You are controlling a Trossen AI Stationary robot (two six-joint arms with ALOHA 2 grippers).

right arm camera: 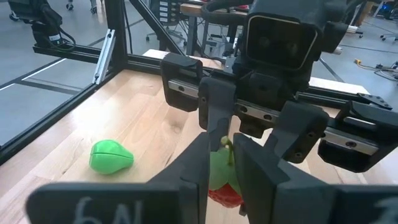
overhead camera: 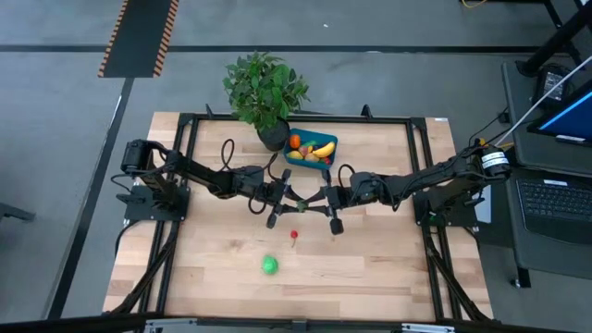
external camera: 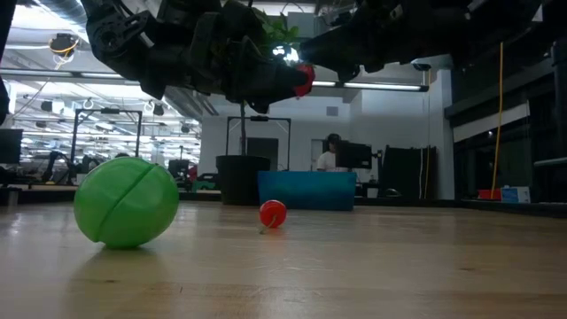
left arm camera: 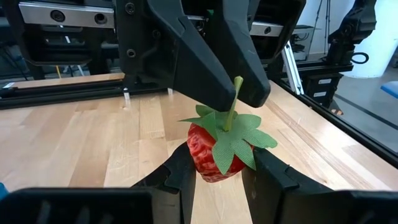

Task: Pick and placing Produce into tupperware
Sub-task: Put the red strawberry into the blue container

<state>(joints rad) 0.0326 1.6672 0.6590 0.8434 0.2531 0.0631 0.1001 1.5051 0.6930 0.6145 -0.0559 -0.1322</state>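
L to R: L arm comes in from the L edge of the tabletop (overhead camera: 388,268), light wood planks in a black frame. The left pincer (left arm camera: 217,180) is mid-table, raised off the surface, clenched on a red strawberry (left arm camera: 208,152) w/ green cloth leaves; its fingers (left arm camera: 180,183) press the berry's sides. The right pincer (right arm camera: 221,171) meets it head-on from the R. Its tips are part open around the stem and leaves of the same berry, so only the left grips it for now.

Below them on the wood:
- A green produce piece (overhead camera: 269,265) lies towards the near edge, alone.
- A small red piece (overhead camera: 294,235) sits just R of it and further in, apart from it.

At the far edge, centre, the teal tupperware (external camera: 306,190) holds a yellow banana (overhead camera: 323,149) plus orange/red bits. A leafy potted plant (overhead camera: 265,85) stands just L of it, its dark pot (external camera: 241,180) close beside the tub.

Room:
- Grey floor w/ an orange-black striped strip (overhead camera: 139,37) far L.
- Desk w/ keyboard (overhead camera: 553,203) at R.
- Low view: open workshop w/ ceiling strip lights, racks at L, and a person (external camera: 330,155) seated behind a monitor past the tub.
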